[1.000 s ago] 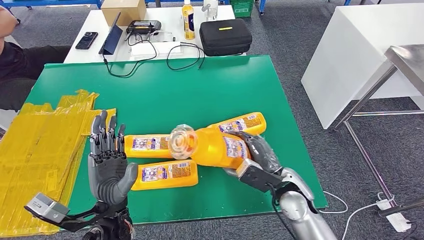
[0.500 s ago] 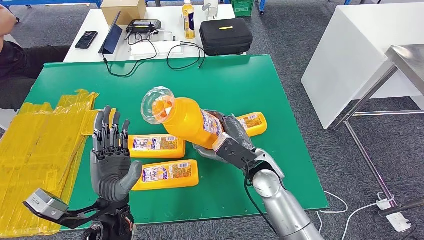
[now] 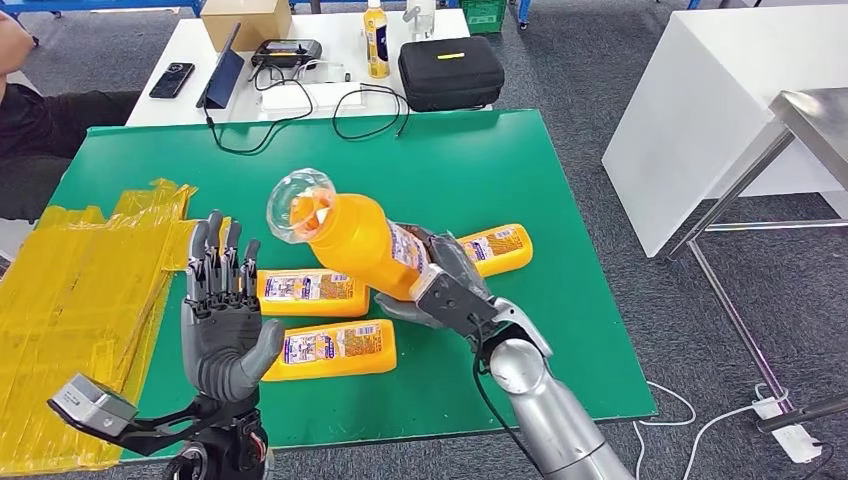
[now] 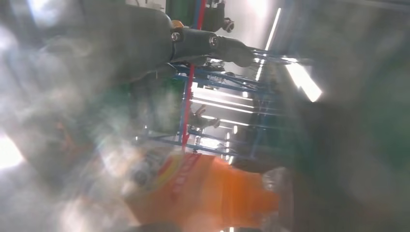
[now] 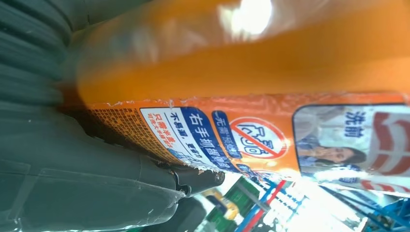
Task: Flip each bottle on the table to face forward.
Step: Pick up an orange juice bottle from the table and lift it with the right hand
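My right hand [image 3: 448,287] grips an orange bottle [image 3: 358,236] by its labelled lower part and holds it lifted and tilted over the green table [image 3: 450,170], its clear cap toward the upper left. In the right wrist view the held bottle's label [image 5: 241,135] lies against my fingers [image 5: 87,179]. Three more orange bottles lie flat: one [image 3: 310,291] under the lifted one, one [image 3: 335,349] nearer me, one [image 3: 500,244] right of my hand. My left hand [image 3: 225,320] stands upright and open, broad side toward me, beside the two left bottles. The left wrist view is blurred, with an orange bottle [image 4: 208,193] across from the hand.
A pile of yellow bags [image 3: 80,300] covers the table's left side. Behind it a white table [image 3: 330,40] carries a black case [image 3: 450,72], an upright bottle [image 3: 376,40], a cardboard box, cables, a phone and a tablet. A person's arm [image 3: 15,50] is at far left.
My right hand has raised the gripped bottle off the table and swung it up and to the left. My left hand shifted slightly right and stays open.
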`<state>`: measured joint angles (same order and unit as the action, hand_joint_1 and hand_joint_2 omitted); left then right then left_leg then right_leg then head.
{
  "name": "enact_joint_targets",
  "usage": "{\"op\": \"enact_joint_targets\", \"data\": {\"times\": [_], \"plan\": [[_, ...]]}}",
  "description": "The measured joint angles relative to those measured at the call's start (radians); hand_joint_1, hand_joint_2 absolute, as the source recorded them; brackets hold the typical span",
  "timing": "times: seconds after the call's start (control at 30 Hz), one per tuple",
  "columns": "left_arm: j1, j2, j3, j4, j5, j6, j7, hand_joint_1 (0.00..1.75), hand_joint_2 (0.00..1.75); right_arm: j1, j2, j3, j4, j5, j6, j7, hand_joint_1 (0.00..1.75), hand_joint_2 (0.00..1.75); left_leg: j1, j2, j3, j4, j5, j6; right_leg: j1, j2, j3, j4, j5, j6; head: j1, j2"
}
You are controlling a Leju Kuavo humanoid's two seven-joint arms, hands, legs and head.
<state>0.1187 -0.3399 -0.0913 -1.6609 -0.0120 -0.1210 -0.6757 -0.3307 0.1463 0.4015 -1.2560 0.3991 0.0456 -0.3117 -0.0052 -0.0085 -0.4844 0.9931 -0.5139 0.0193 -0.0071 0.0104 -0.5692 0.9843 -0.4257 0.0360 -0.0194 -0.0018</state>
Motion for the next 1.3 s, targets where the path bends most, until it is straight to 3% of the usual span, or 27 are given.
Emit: {"op": "enact_joint_targets", "data": {"times": [0.23, 0.97, 1.3], "plan": [[-0.003, 0.000, 0.012, 0.000, 0.001, -0.007, 0.000, 0.00, 1.75, -0.024, 0.041, 0.020, 0.026, 0.005, -0.004, 0.001, 1.75, 1.75, 0.000, 0.000, 0.000, 0.000, 0.000, 0.000, 0.000, 0.000, 0.000, 0.000, 0.000, 0.000, 0.000, 0.000], [-0.015, 0.000, 0.011, 0.009, -0.035, 0.004, 0.003, 0.00, 1.75, -0.021, 0.053, 0.045, 0.049, 0.008, -0.007, 0.001, 1.75, 1.75, -0.001, 0.000, 0.000, 0.000, 0.000, 0.000, 0.000, 0.000, 0.000, 0.000, 0.000, 0.000, 0.000, 0.000], [-0.015, 0.000, -0.002, 0.019, -0.109, 0.062, 0.000, 0.00, 1.75, -0.015, 0.101, 0.137, 0.080, 0.106, -0.056, 0.037, 1.75, 1.75, 0.000, 0.000, 0.000, 0.000, 0.000, 0.000, 0.000, 0.000, -0.001, 0.000, 0.000, 0.000, 0.000, 0.000]]}}
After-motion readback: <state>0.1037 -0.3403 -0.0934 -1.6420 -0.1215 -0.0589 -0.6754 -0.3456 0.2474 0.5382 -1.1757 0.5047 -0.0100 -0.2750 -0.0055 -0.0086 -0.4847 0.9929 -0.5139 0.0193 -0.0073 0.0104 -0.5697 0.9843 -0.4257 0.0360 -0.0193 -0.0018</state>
